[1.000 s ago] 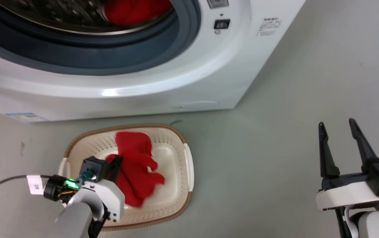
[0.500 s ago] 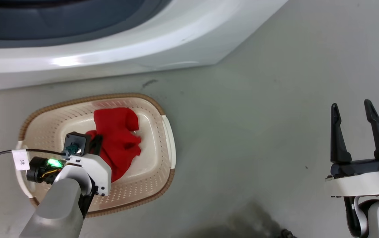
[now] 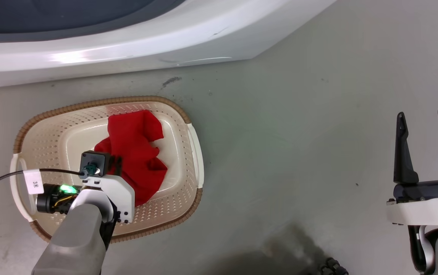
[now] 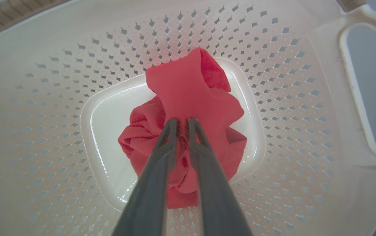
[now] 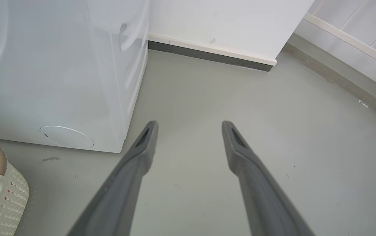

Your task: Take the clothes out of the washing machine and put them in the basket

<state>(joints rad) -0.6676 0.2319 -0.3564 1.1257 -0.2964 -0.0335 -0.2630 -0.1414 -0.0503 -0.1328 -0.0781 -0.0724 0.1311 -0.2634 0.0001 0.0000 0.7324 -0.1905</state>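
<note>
Left gripper (image 4: 181, 122) hangs inside the basket (image 4: 273, 65) with its two long fingers almost together but opening, the red garment (image 4: 191, 88) lying loose beneath them. Right gripper (image 3: 422, 113) is held well off to the robot's right above bare grey floor (image 3: 280, 133), its fingers spread wide with nothing between them.

The washing machine (image 3: 165, 38) stands just beyond the basket, its white front curving across the top of the head view; in the right wrist view a round cover (image 5: 66, 137) sits low on its front panel. A dark scuff (image 3: 171, 80) marks the floor between machine and basket. A black cable (image 3: 1, 179) with a white tag (image 3: 35, 182) runs to the left wrist, beside a green light (image 3: 65, 188). The left wrist and forearm hide the near part of the basket's floor in the head view.

The red garment is bunched on the basket's smooth bottom panel, directly under and around the left fingertips, one lobe reaching toward the far perforated wall. It lies wholly within the brown woven rim (image 3: 100, 102).
</note>
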